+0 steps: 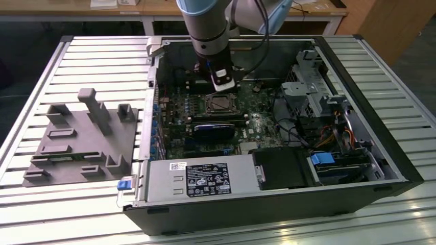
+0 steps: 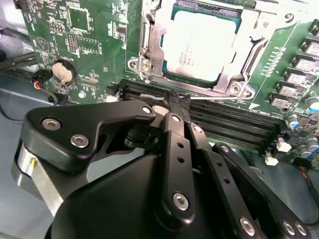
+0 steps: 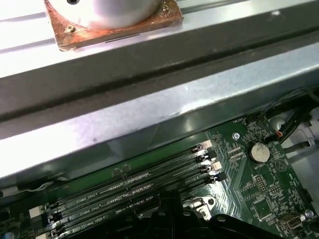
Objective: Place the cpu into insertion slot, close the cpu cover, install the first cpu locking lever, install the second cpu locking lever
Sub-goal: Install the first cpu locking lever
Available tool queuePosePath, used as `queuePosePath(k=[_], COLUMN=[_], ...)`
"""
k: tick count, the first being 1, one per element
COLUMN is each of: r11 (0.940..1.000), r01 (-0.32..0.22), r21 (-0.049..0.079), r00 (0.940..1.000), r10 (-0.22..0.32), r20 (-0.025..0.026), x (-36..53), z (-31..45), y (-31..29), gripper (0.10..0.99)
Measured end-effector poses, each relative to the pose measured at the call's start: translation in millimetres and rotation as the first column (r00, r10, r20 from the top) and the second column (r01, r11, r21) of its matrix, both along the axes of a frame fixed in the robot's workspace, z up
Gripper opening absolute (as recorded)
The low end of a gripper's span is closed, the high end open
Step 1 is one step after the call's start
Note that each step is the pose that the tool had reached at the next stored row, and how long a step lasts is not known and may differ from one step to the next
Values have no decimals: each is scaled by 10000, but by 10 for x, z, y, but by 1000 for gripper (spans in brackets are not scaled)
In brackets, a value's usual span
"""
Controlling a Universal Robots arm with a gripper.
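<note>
Nearest us, the open computer case lies flat mid-worktop, and inside its near wall sits the grey power supply. Beyond that is a black rectangular block, then the insertion slot. The cpu is already in it, pale top up, and the cpu cover is down flat around it.

Just past the slot, the claw hangs over the memory slots, its tips pressed together. They are right by a thin silvery locking lever, which runs along the cover's edge. The claw's own black links hide the lever's middle, so whether they grip it, and how firmly, stays hard to make out.

Toward the worktop's edge on the exterior view's left lies a grey moulded fixture.
</note>
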State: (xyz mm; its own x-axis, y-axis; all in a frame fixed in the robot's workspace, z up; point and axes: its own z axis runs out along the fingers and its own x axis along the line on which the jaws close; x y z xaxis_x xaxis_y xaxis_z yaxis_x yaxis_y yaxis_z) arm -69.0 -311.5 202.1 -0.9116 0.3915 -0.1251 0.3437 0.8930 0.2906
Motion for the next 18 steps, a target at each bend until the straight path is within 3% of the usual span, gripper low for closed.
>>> queuePosePath(k=[5, 18], r11=[9999, 9977], r01=[138, 561], r21=[-97, -386], r00=[9999, 9984], r10=[-138, -560], r20=[7, 34], x=[0, 0], z=[-26, -116], y=[41, 62], gripper=[102, 102])
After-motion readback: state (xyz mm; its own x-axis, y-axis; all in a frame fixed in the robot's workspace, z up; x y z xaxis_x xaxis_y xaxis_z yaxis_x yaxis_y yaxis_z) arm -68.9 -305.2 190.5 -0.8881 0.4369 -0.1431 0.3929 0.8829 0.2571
